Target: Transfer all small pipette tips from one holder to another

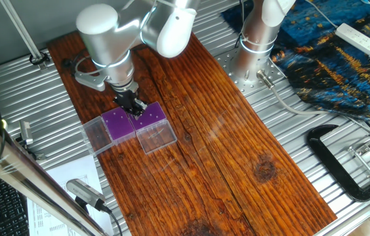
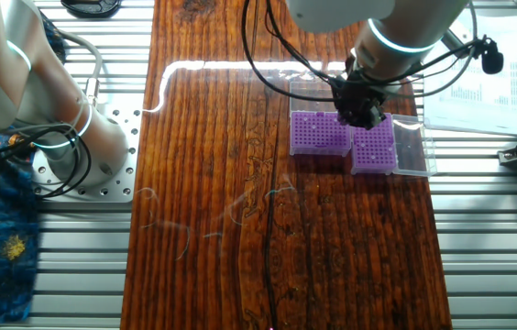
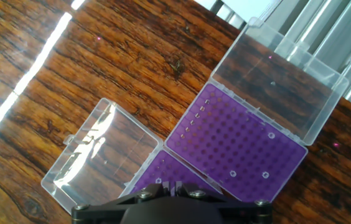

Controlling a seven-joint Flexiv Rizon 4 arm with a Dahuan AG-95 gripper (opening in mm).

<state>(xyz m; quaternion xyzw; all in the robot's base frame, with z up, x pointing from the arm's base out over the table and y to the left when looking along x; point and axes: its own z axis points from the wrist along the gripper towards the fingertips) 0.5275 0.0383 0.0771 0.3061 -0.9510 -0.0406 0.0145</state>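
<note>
the hand (image 1: 132, 105) hangs low over the two holders (image 2: 321, 134); its grip state i cannot tell; come straight down on one small pipette tip (image 3: 271, 135), squeezing gently

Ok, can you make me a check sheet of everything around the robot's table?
Surface: wooden board on a ribbed metal table.
Job's things: two purple holders side by side, clear lids open flat; a few whitish small pipette tips in each rack.
Clutter: black clamp, printed papers.
End effector: low over the holders; fingertips hidden, state unclear.
Cables: black cables along the arm; white power strip.
Surroundings: second arm base, blue patterned cloth.
</note>
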